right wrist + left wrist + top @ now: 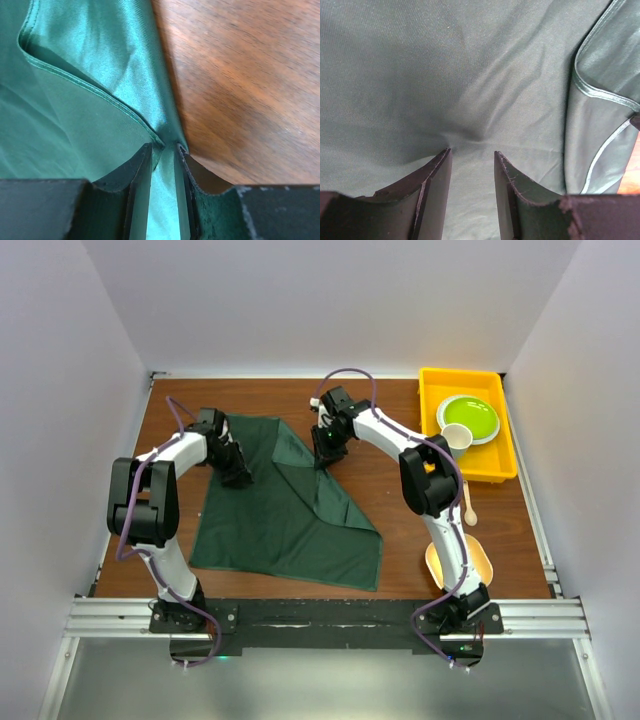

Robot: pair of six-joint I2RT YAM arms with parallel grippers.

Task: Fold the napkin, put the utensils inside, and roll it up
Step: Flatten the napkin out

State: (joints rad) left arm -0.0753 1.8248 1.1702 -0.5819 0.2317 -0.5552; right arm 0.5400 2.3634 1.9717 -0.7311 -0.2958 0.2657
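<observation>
While the fold is only partly made, the napkin lies spread on the bench well apart from the yellow tray, on the tray's left-arm side, with one corner flap turned over so that the cloth forms an uneven, slanted shape rather than a neat half. The right gripper sits at the napkin corner nearest the tray, and its fingers stand narrow as they close on the shiny hemmed edge of the cloth. The left gripper is at the napkin side farthest from the tray; its fingers stand apart with a clear gap, tips pressing on flat cloth that puckers slightly beside one tip, so I judge that they grip nothing. The spoon lies bare on the bench just off the tray's near edge, well apart from the napkin and untouched. As I read it, the task is in its first step: the fold needs squaring and finishing, then the spoon must be carried over and laid inside, and the rolling has not begun.
</observation>
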